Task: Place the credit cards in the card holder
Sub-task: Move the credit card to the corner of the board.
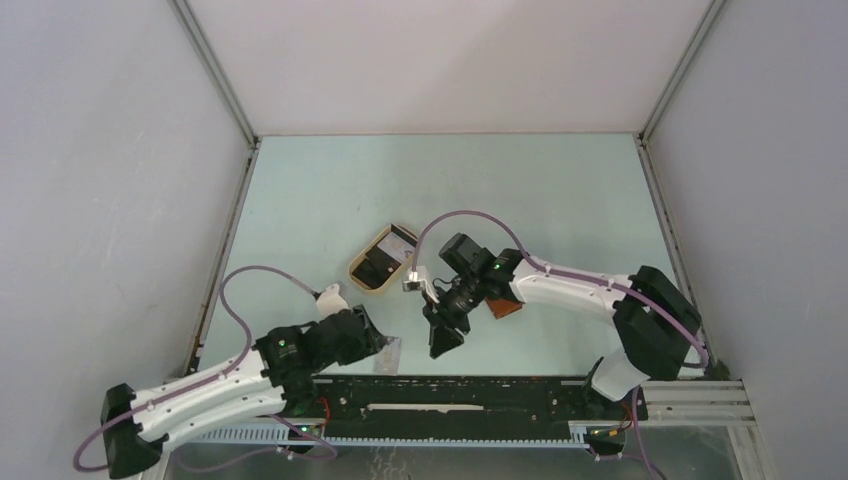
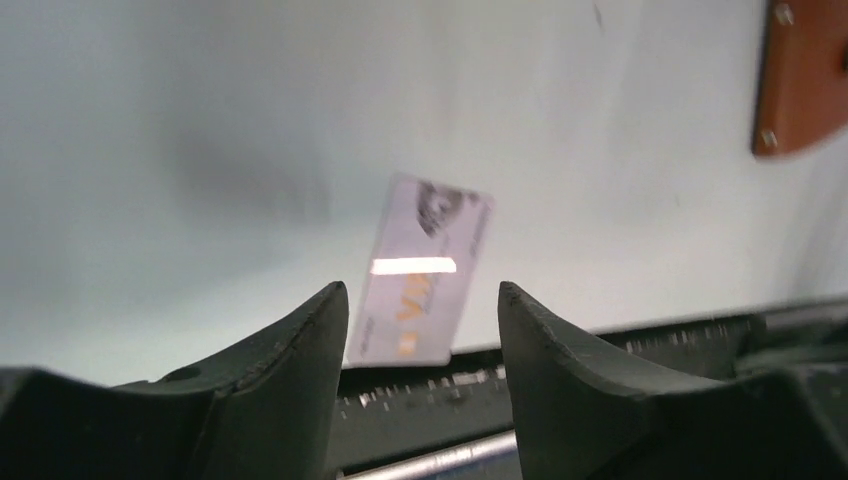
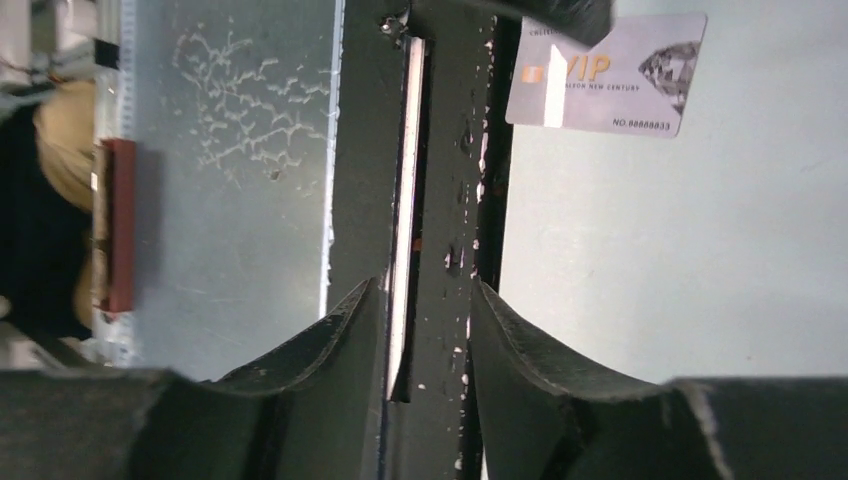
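A whitish VIP credit card [image 1: 388, 353] [image 2: 425, 270] [image 3: 605, 75] lies flat at the table's near edge, its end over the black rail. My left gripper [image 1: 375, 345] [image 2: 421, 287] is open just left of it, the card lying beyond the fingertips and untouched. My right gripper [image 1: 443, 345] [image 3: 425, 283] is over the table, tilted toward the rail, open, with nothing between its fingers. The reddish-brown card holder [image 1: 507, 309] [image 2: 800, 80] lies on the table, partly hidden under the right arm. Dark cards [image 1: 385, 262] rest in the oval tan tray [image 1: 356, 272].
A black rail [image 1: 450, 390] [image 3: 440, 200] with a white strip runs along the near table edge. Grey enclosure walls stand left, right and back.
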Available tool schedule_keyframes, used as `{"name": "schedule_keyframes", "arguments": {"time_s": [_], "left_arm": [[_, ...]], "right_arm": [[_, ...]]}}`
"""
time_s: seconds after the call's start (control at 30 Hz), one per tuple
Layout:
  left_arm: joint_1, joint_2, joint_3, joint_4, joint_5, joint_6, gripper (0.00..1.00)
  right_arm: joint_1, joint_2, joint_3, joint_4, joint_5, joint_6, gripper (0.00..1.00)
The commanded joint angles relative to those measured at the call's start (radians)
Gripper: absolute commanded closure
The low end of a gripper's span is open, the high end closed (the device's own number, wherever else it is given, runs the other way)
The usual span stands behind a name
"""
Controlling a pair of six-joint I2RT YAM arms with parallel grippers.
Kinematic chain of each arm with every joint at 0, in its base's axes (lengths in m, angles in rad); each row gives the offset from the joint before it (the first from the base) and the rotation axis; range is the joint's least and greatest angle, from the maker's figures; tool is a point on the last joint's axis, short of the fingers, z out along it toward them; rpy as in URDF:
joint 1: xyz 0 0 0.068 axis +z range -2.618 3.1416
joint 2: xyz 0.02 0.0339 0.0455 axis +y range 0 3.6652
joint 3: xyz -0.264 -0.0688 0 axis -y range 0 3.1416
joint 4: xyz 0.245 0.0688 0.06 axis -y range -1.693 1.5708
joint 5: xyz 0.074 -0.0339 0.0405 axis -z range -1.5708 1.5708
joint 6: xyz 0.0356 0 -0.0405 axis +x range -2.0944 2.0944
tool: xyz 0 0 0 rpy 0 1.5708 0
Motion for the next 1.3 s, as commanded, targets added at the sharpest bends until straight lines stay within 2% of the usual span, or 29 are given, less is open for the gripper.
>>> {"name": "schedule_keyframes", "arguments": {"time_s": [0.0,0.1,0.23,0.53,0.63,0.8,0.97,1.27], "left_arm": [[0.171,0.136,0.038,0.070,0.072,0.169,0.39],[0.189,0.264,0.118,0.014,0.047,0.207,0.38],[0.239,0.353,0.110,0.093,0.156,0.267,0.39],[0.260,0.459,0.064,0.221,0.329,0.283,0.48],[0.257,0.505,0.058,0.246,0.390,0.286,0.56],[0.215,0.533,0.049,0.252,0.438,0.262,0.61],[0.158,0.562,0.060,0.268,0.443,0.235,0.61],[0.155,0.514,0.074,0.260,0.407,0.213,0.60]], "right_arm": [[-0.054,0.032,0.018,0.030,-0.083,0.142,0.54],[-0.090,0.034,-0.025,0.089,-0.087,0.204,0.55],[-0.094,0.058,-0.042,0.130,-0.099,0.264,0.55],[-0.099,0.083,-0.042,0.131,-0.128,0.271,0.56],[-0.104,0.090,-0.042,0.128,-0.124,0.271,0.56],[-0.108,0.100,-0.042,0.118,-0.117,0.271,0.57],[-0.104,0.114,-0.042,0.112,-0.109,0.267,0.57],[-0.086,0.149,-0.042,0.108,-0.096,0.256,0.57]]}}
